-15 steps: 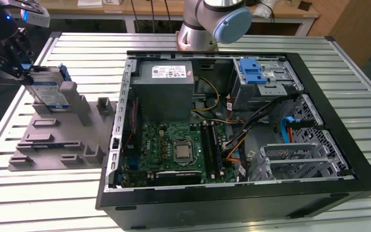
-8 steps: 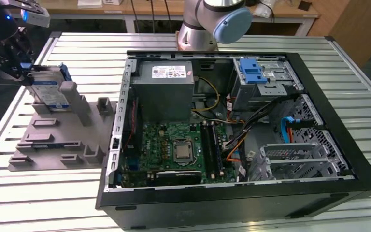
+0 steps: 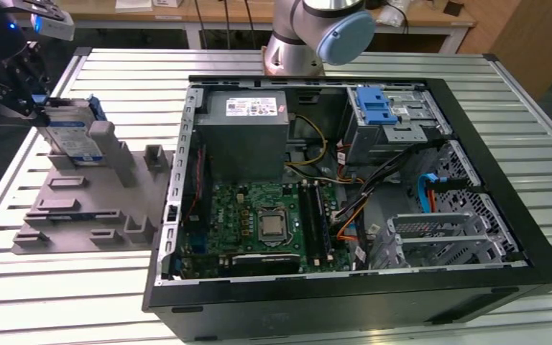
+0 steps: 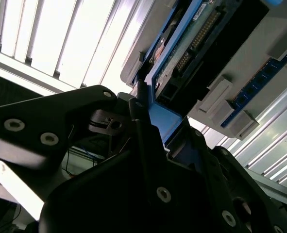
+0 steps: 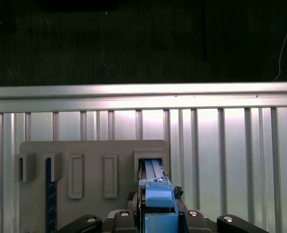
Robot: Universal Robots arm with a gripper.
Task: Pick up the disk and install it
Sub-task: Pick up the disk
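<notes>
The black gripper (image 3: 37, 106) is clamping the blue-framed top edge of the upright silver rectangular disk (image 3: 72, 136), likely stiff, weighty and shock-sensitive, at the exterior view's left.

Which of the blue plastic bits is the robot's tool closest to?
The blue frame around the silver hard drive, upright in the grey holder at the exterior view's left, beside the tool. The ridged blue tab sits inside the black computer case.
</notes>
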